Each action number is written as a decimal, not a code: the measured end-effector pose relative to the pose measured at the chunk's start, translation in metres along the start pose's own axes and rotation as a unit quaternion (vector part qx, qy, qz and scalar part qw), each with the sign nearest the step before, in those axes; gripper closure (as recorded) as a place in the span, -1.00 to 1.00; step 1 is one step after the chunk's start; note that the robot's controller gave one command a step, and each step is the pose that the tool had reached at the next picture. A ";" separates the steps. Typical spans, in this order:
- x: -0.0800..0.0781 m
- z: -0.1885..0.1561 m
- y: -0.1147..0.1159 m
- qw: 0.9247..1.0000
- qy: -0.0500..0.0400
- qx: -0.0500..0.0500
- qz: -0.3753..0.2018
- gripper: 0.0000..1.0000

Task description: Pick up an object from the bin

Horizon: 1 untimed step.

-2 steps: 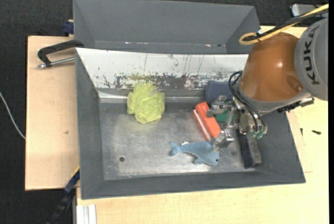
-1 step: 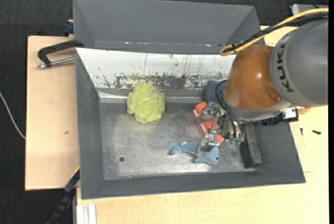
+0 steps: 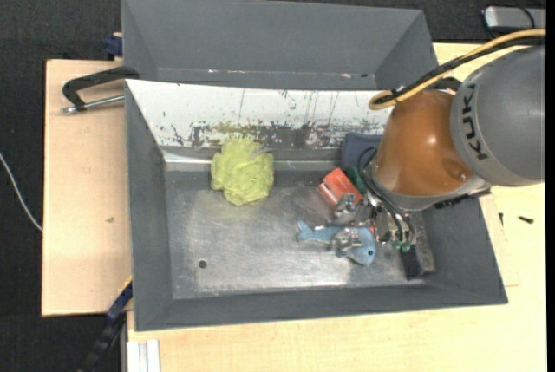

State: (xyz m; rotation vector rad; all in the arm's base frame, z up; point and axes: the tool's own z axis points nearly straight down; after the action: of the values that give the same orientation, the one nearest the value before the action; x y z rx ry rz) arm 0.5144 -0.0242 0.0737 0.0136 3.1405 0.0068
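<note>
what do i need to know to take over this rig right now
Gripper: low in the bin, front right as viewed, right over a small light-blue toy; grip cannot be told.
Nearby: orange-red piece just behind the toy, small black piece beside the gripper.
Yellow-green puff lies apart near the back wall.
Done: arm down at the cluster. Left: grasp one thing, lift it out.

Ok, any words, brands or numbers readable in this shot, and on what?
"KUK": on the grey arm, beside its orange cover; any further letters are out of sight.
No readable text on the yellow-green puff, the blue toy or the bin.
</note>
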 end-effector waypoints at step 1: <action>0.000 0.000 0.000 1.000 0.000 0.000 0.000 1.00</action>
State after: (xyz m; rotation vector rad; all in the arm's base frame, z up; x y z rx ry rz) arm 0.5144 -0.0241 0.0737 0.0130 3.1405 0.0066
